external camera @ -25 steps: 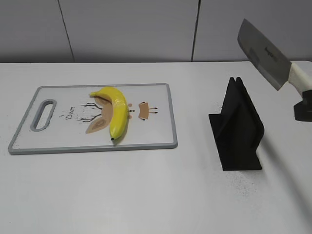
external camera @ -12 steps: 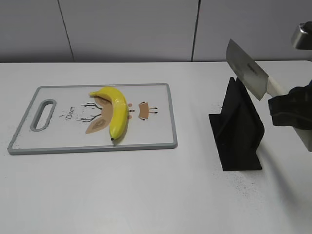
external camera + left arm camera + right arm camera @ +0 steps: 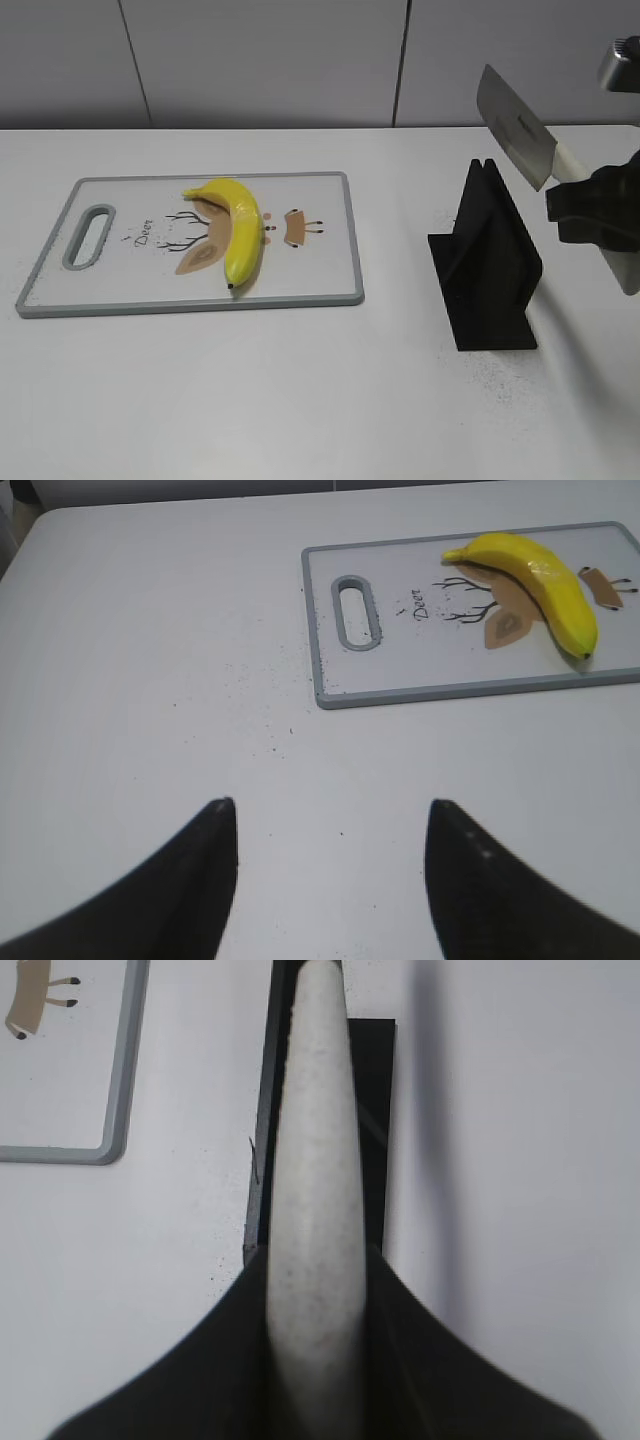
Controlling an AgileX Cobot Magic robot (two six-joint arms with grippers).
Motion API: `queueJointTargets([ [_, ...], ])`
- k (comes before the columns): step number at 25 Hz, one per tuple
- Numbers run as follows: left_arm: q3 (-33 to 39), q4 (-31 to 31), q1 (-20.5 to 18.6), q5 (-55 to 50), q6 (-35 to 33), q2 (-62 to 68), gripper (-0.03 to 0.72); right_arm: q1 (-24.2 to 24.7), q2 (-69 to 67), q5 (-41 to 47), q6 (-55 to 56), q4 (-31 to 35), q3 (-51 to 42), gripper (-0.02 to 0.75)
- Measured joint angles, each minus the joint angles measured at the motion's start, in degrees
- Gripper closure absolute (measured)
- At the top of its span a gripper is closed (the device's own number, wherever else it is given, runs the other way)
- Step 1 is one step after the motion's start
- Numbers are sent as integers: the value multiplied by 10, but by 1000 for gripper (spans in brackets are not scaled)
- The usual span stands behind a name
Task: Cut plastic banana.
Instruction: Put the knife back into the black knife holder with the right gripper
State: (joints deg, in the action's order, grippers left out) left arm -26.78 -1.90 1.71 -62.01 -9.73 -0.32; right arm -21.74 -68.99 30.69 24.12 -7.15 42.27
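Black knife stand (image 3: 487, 262) sits upright between right gripper (image 3: 590, 215) and cutting board (image 3: 330, 285), blocking the low path. Open desk (image 3: 250, 390) in front of board; bare desk left of it, near left gripper (image 3: 330, 870).

left gripper (image 3: 330, 880): two matte black fingers, each broad at the base and tapering to a blunt rounded tip; faint pale specks on one of them
right gripper (image 3: 318, 1360): matte black fingers with smooth concave inner edges, widening toward the wrist
right arm housing (image 3: 598, 215): blocky black body with hard edges, a light grey panel below it
upper right arm part (image 3: 620, 65): grey metallic, rounded, with a dark band
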Motion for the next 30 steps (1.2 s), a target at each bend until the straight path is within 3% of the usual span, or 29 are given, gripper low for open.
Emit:
queueJointTargets([
  [22,0,0,0,0,0,0,109,-7,-29,14,2,13,0,575],
  [30,0,0,0,0,0,0,109,-52,4,131,44,-23,68,575],
])
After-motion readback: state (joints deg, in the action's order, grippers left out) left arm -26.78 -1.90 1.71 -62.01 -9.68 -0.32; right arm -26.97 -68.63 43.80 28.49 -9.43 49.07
